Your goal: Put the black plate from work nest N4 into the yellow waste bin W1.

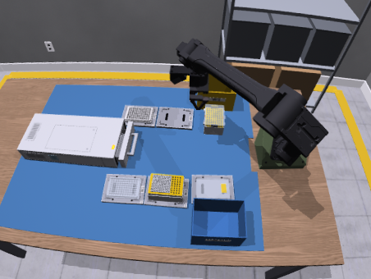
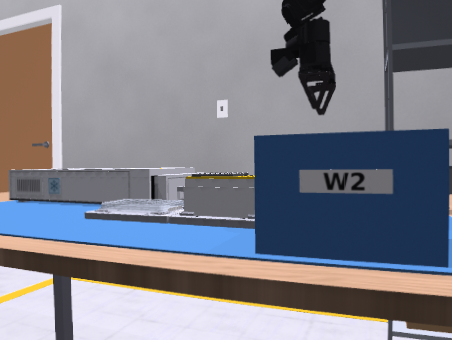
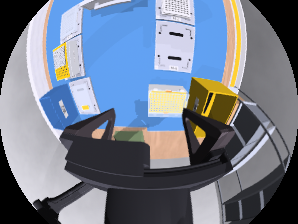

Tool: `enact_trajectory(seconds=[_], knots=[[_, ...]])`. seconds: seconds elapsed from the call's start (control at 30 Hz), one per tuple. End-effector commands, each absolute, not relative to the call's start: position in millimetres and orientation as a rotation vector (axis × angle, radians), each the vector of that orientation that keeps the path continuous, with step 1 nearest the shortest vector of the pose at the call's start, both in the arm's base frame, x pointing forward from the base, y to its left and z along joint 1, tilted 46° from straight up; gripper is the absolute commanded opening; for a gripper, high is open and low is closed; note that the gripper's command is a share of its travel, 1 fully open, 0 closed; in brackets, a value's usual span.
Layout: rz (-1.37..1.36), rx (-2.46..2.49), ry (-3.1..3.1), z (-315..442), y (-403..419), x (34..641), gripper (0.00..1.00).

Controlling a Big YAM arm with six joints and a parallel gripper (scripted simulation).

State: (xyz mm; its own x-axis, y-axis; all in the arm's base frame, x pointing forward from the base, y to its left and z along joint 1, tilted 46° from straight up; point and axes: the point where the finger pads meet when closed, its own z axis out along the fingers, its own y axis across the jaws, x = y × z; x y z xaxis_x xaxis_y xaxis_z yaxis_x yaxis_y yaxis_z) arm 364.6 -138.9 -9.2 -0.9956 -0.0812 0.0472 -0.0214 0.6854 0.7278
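Note:
My gripper (image 1: 204,102) is open and holds nothing. It hangs high above the bench, and it also shows in the exterior view (image 2: 320,106) and in the wrist view (image 3: 149,131). The yellow bin W1 (image 1: 224,93) stands upright at the back of the blue mat, just right of the gripper and partly hidden by the arm. In the wrist view the bin (image 3: 212,100) shows a dark patch; I cannot tell whether that is the black plate. I see no black plate elsewhere. A back-row nest (image 1: 176,117) holds no plate and shows two dark slots.
A yellow tip box (image 1: 214,118) stands in front of W1. A white well plate (image 1: 140,113) sits on the back-left nest. A white instrument (image 1: 75,139) with an open drawer is at the left. The front row holds a clear plate (image 1: 124,188), a yellow tip box (image 1: 166,185), a nest (image 1: 212,188) and blue bin W2 (image 1: 218,223).

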Motion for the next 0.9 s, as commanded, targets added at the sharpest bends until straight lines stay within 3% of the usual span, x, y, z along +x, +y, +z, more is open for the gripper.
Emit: enact_trajectory(seconds=[0.0, 0.87], knots=[[-1.165, 0.109, -2.878, 20.9, -143.2, 392.1, 1.00], [-1.176, 0.066, -2.887, 95.5, -115.0, 418.2, 1.00]])
